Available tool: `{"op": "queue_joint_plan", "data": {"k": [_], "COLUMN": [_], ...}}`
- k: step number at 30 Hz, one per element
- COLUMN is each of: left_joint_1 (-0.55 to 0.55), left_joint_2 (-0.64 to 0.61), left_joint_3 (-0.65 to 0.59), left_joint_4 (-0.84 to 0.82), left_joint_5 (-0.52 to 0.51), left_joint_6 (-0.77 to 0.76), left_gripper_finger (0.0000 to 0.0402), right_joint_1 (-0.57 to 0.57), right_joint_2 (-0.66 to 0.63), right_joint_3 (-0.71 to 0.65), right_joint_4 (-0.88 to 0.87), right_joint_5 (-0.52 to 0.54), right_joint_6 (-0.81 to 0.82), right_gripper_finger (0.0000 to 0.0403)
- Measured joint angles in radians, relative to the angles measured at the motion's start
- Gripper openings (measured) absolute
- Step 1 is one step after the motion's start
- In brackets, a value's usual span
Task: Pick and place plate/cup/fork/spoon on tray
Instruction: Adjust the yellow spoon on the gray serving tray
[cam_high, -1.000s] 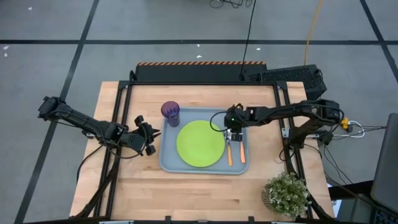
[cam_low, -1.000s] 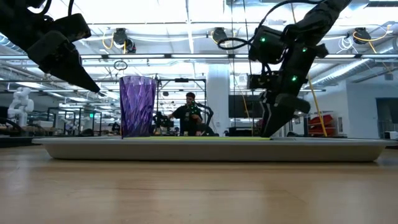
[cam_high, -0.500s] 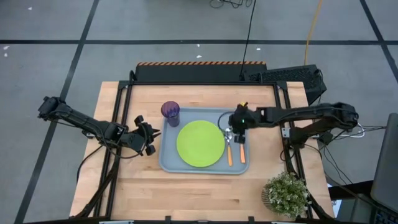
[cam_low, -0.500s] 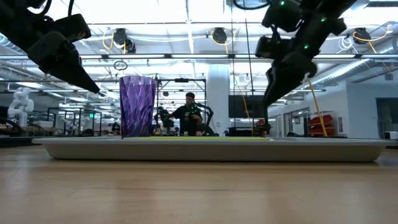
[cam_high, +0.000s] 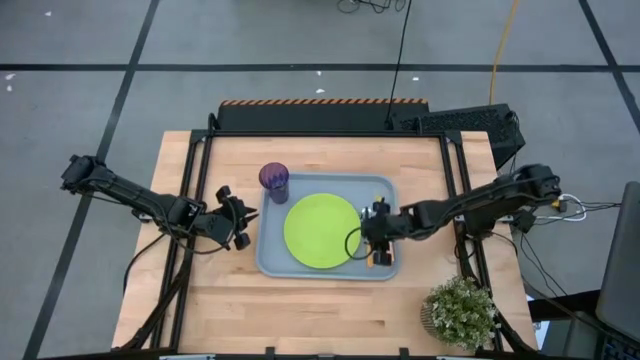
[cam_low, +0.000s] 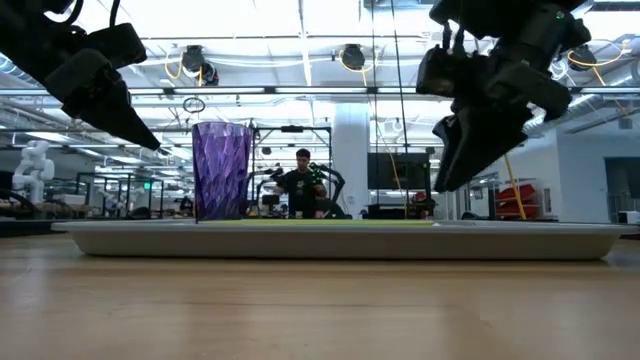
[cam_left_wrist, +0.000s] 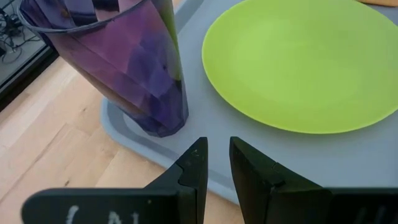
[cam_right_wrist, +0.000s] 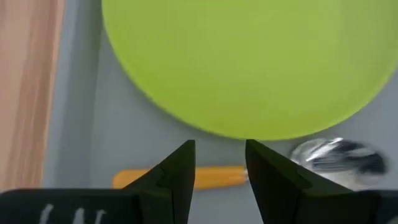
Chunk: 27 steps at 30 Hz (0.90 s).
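We see the right gripper (cam_high: 377, 236), fingers a little apart and empty, has moved nearer over the tray (cam_high: 272, 262).

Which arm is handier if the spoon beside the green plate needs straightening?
The right. The right pincer hangs over the right side of the tray, directly above the spoon beside the plate. The left pincer sits off the tray's left edge, by the cup.
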Motion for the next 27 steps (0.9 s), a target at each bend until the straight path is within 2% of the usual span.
{"op": "queue_joint_plan", "data": {"k": [9, 27], "left_joint_1": [0.000, 0.000], "left_joint_2": [0.000, 0.000], "left_joint_3": [0.000, 0.000], "left_joint_4": [0.000, 0.000], "left_joint_5": [0.002, 0.018], "left_joint_6": [-0.002, 0.000], "left_gripper_finger": [0.0072, 0.0072], "right_joint_1": [0.046, 0.039], "right_joint_2": [0.076, 0.077], "right_joint_3": [0.000, 0.000], "right_joint_4": [-0.004, -0.003], "right_joint_5": [-0.030, -0.035], "right_joint_6": [0.082, 0.118], "right_gripper_finger": [0.0134, 0.0134]}}
